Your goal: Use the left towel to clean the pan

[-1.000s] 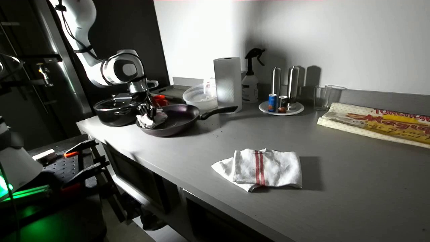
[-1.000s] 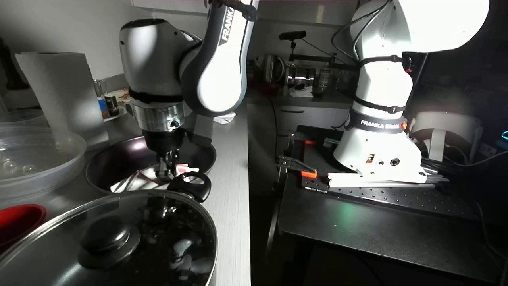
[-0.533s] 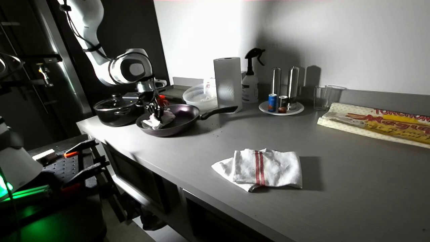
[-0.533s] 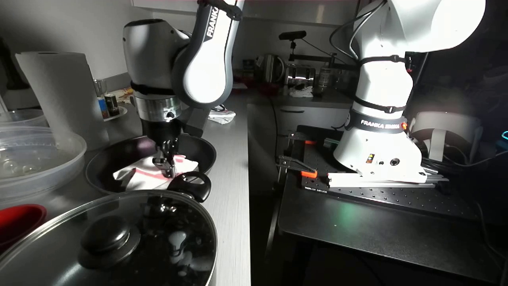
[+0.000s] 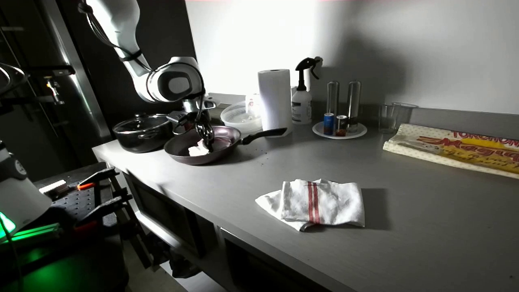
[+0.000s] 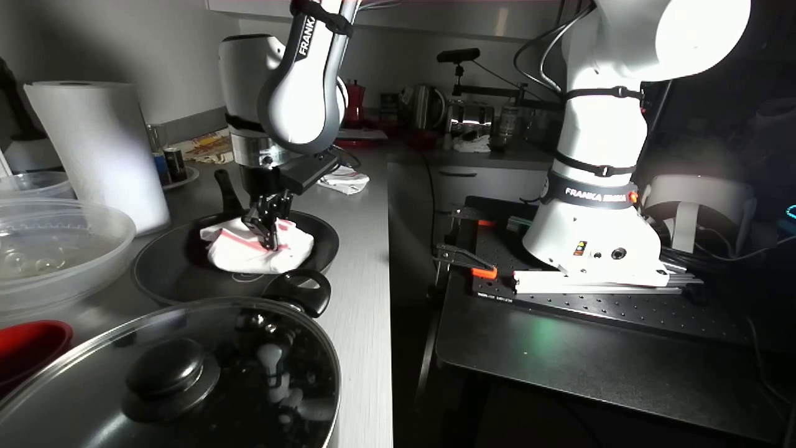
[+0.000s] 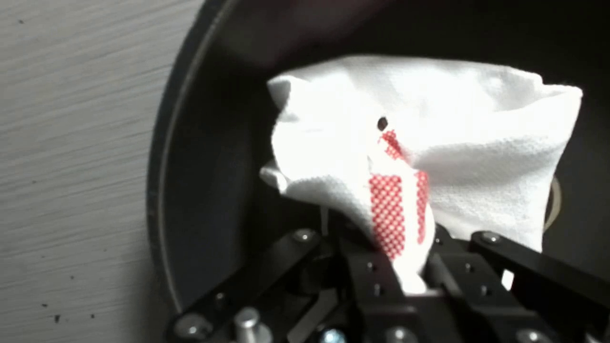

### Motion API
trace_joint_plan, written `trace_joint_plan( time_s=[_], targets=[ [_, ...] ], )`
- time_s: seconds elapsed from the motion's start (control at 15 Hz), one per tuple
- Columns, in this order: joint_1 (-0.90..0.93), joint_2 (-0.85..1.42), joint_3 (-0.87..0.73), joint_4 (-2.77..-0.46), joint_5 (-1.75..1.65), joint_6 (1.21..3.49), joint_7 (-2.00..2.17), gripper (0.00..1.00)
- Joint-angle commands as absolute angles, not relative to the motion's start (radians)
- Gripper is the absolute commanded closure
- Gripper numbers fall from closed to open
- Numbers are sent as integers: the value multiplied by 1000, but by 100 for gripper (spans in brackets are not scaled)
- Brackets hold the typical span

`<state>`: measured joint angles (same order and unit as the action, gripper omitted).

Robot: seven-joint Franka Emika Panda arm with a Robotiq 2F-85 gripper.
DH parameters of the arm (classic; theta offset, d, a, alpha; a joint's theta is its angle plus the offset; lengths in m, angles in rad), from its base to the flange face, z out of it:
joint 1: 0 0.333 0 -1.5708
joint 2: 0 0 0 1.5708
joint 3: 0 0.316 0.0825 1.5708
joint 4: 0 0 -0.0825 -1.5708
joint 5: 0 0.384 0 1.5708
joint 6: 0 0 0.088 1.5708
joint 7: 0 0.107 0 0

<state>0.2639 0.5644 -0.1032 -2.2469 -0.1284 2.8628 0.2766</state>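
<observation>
The dark pan (image 5: 177, 146) stands on the counter with its black handle pointing away from the lidded pot; its bare inside shows in an exterior view (image 6: 180, 267) and the wrist view (image 7: 209, 157). A white towel with red stripes (image 6: 258, 256) lies bunched inside the pan, also visible in the wrist view (image 7: 486, 143). My gripper (image 7: 398, 247) points down into the pan and is shut on a fold of this towel, with cloth pinched between the fingers. The gripper also shows in an exterior view (image 6: 267, 236). A second striped white towel (image 5: 324, 202) lies folded on the counter.
A black pot with a glass lid (image 5: 142, 132) stands close beside the pan. A clear plastic bowl (image 5: 241, 117), a paper roll (image 5: 275, 103) and a spray bottle (image 5: 301, 103) stand behind it. A plate with cans (image 5: 339, 136) is farther along. A red cup (image 6: 31, 351) is near the pot.
My gripper has dragged the towel across the pan, away from the lidded pot and toward the pan's handle side. The pan and the second towel have not visibly moved.
</observation>
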Motion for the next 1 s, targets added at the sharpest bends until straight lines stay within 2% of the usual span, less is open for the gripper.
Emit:
trace_joint_plan(
  time_s=[0.0,0.4,0.93],
  targets=[
    [291,578,-158,-2247,-106,2906,353,96],
    [363,603,-198,-2231,-119,2914,410,96],
    [450,636,-136,-2178,-145,2874,353,96]
  ],
)
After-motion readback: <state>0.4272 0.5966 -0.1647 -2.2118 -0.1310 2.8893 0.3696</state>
